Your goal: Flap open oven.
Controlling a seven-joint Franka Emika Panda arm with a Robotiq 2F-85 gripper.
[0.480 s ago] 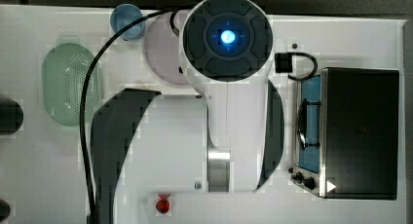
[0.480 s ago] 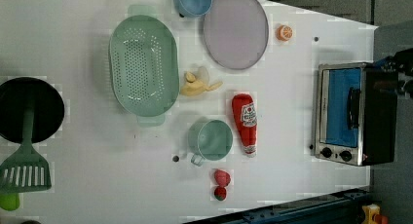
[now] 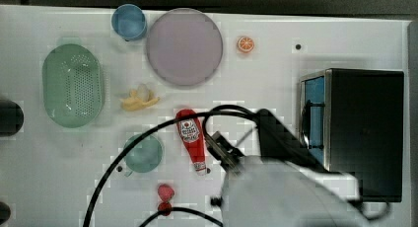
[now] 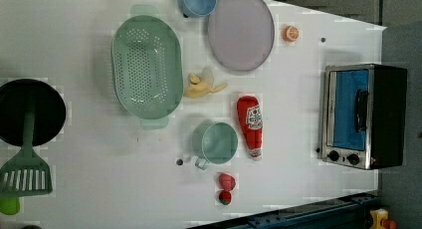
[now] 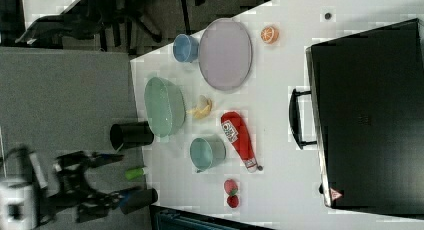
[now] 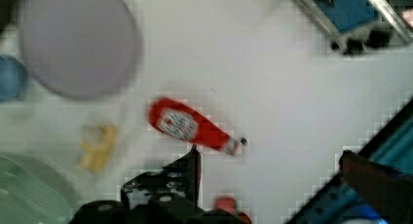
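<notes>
In the top view, your oven [image 3: 365, 131] is sitting at the frame's right edge on the counter [image 3: 276, 64], door shut. In the left view, it is standing at right. In the wrist view, your end effector [image 6: 272, 185] is hovering with fingers apart over the ketchup bottle [image 6: 192, 126].

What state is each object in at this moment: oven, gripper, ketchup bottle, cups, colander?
oven: door shut, handle untouched.
gripper: open, holding nothing, above the table.
ketchup bottle: lying on its side, capped.
green cup: upright, looks empty.
blue cup: upright.
colander: upright, empty.
</notes>
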